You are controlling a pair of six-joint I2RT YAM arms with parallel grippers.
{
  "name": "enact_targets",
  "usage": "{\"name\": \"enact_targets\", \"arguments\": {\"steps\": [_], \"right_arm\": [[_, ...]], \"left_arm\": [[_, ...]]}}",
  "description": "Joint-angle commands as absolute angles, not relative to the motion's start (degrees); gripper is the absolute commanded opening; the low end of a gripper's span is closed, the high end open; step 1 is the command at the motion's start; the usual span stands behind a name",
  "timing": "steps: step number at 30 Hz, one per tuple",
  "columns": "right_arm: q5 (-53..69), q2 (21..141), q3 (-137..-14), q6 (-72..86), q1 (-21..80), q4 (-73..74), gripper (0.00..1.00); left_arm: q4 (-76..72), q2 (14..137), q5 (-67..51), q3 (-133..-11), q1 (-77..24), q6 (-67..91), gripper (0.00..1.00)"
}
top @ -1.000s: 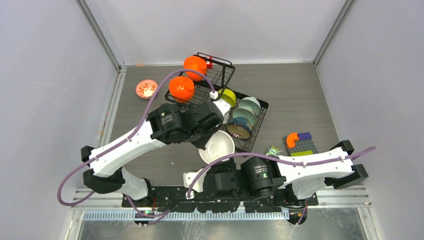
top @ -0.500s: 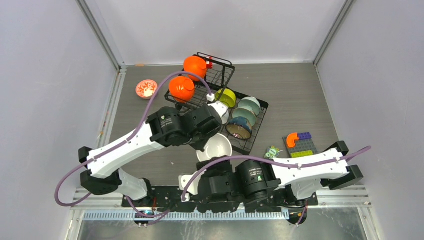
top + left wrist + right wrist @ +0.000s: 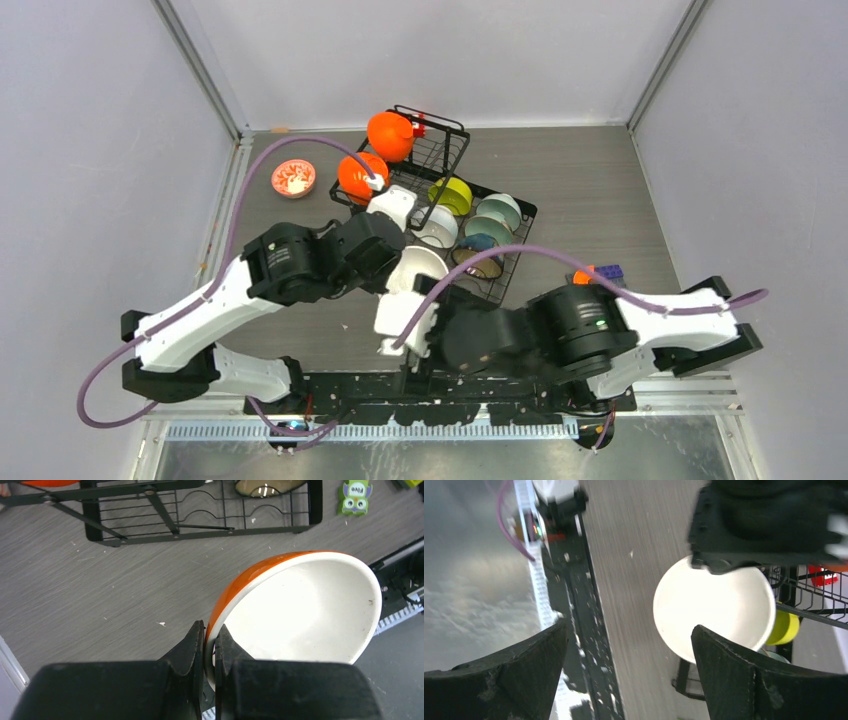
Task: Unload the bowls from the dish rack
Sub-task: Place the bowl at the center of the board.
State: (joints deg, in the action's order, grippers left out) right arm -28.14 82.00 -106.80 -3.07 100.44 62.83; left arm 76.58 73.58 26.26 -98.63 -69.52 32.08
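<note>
Orange outside and white inside, the round glossy bowl (image 3: 300, 610) hangs tilted on its edge above the grey wood-grain table (image 3: 100, 595), just off the near side of the large black wire dish rack (image 3: 517, 255) and not touching it. The left gripper (image 3: 210, 630) has its two black fingers clamped on the bowl's rim, one on the orange wall and one on the white lining, so the bowl stretches away from the fingertips with its mouth turned up and sideways.

The right gripper (image 3: 629, 627) sits nearer the arm bases than the rack does. Its fingers are spread wide and hold nothing, and the bowl lies ahead of them rather than between them.

Setting the bowl down looks like the left arm's job. It likely means levelling the bowl and lowering it onto bare table on the near side of the rack.
</note>
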Motion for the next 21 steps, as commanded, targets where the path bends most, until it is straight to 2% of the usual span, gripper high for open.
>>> {"name": "enact_targets", "arguments": {"steps": [1,8,15,21], "right_arm": [[-32.92,71.91,-105.72,7.34,100.50,48.73,0.97],[-52.64,63.52,-94.14,18.30,97.38,37.27,0.90],[-39.08,62.92,-89.15,33.56,80.14,38.08,0.72],[-34.04,67.98,-91.03,36.00,77.77,39.60,0.69]], "left_arm": [[72.66,68.71,32.99,-96.98,-69.22,36.99,0.00],[70.66,61.78,37.05,-92.30,-69.22,44.07,0.00],[71.33,61.48,37.11,-91.90,-69.18,47.28,0.00],[71.54,62.02,36.34,-92.00,-69.18,49.00,0.00]]}}
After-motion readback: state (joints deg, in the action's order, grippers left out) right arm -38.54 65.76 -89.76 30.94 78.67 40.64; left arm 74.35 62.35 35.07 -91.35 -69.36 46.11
